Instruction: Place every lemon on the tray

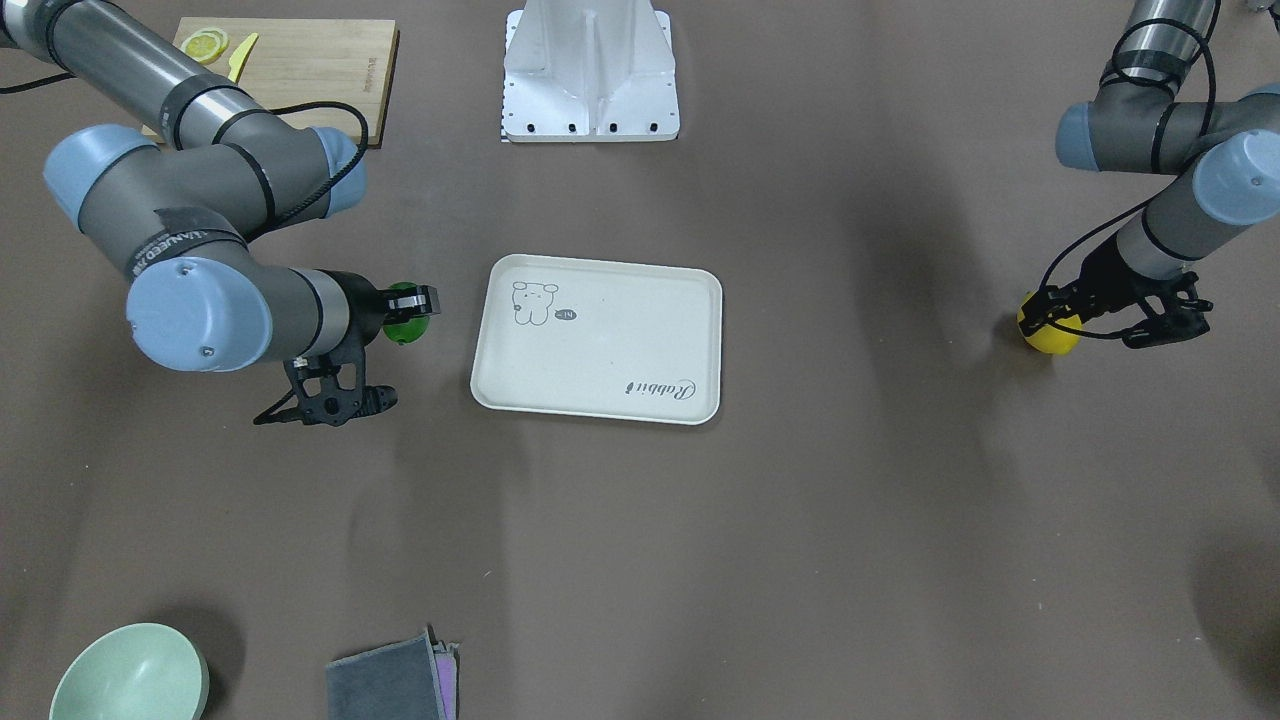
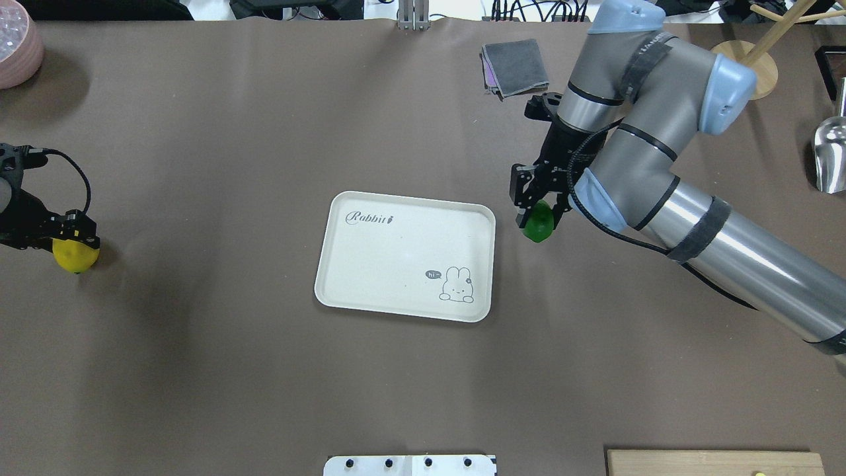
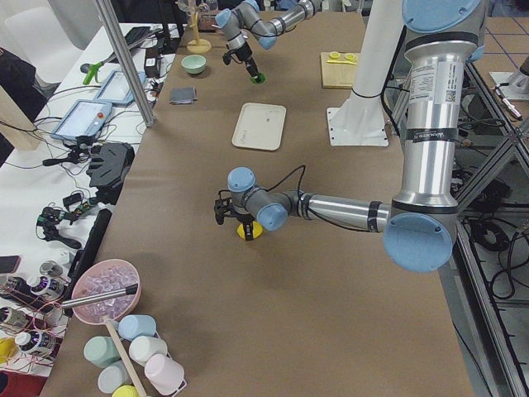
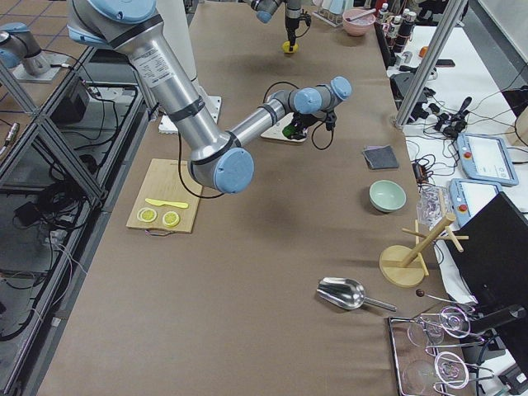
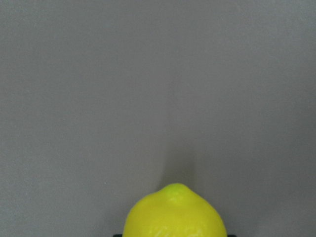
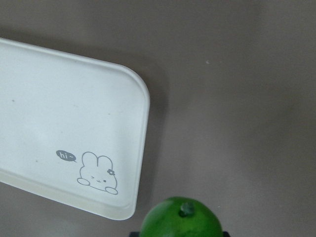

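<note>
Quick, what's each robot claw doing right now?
Left gripper: closed on the bright yellow oval lemon.
Right gripper: closed, holding the glossy green oval lemon.

Your tray [image 2: 396, 258] lies mid-table, straight ahead of the robot's base plate [image 2: 410, 465]. The right lemon [image 2: 537, 226] sits between the fingers of the right gripper [image 2: 540, 215], just beside the tray's right edge, near its far corner. The left lemon [image 2: 75, 256] is at the left gripper [image 2: 75, 239], far out to the left and well apart from the tray. Along the far edge you have folded cloths [image 2: 515, 66], with a bowl [image 1: 130, 675] further to the right. The cutting board [image 1: 310, 60] lies near the robot on the right, with lemon slices [image 1: 205, 45] and a knife [image 1: 243, 55] on it.
</note>
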